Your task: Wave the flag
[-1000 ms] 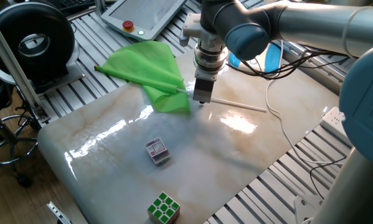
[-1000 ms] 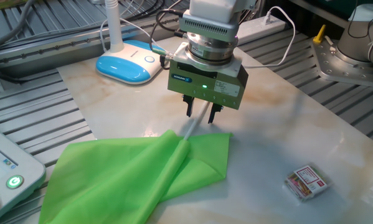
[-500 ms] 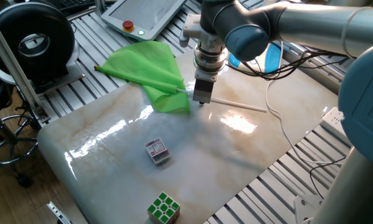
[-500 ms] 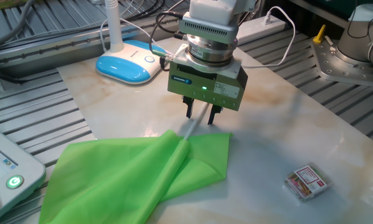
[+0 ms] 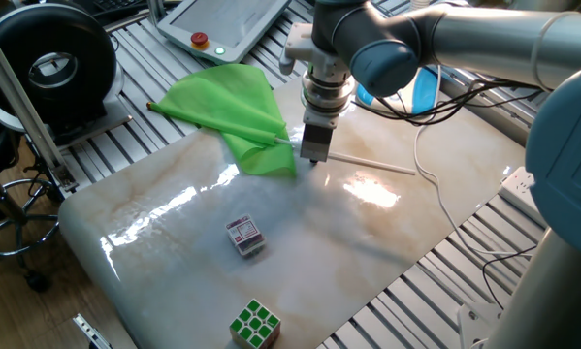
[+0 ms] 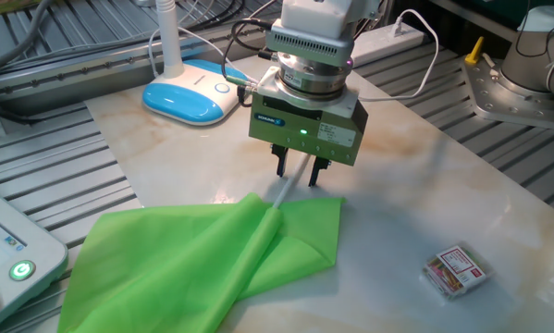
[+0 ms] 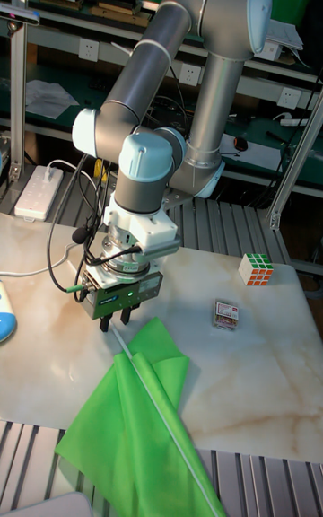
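The flag lies flat on the marble table: its lime-green cloth [image 5: 232,111] [image 6: 184,268] [image 7: 135,418] is crumpled, and its thin white stick [image 5: 368,163] runs out from it across the tabletop. My gripper [image 5: 313,157] [image 6: 299,176] [image 7: 117,324] points straight down over the stick, just beyond the cloth's edge. Its two dark fingers stand apart on either side of the stick with a visible gap, so it is open and holds nothing. The part of the stick under the gripper is partly hidden.
A small patterned box [image 5: 245,236] [image 6: 455,270] and a green-and-white cube [image 5: 255,323] [image 7: 257,269] sit on the table away from the flag. A blue-and-white device [image 6: 191,97] and cables lie behind the gripper. A teach pendant [image 5: 227,24] rests past the cloth.
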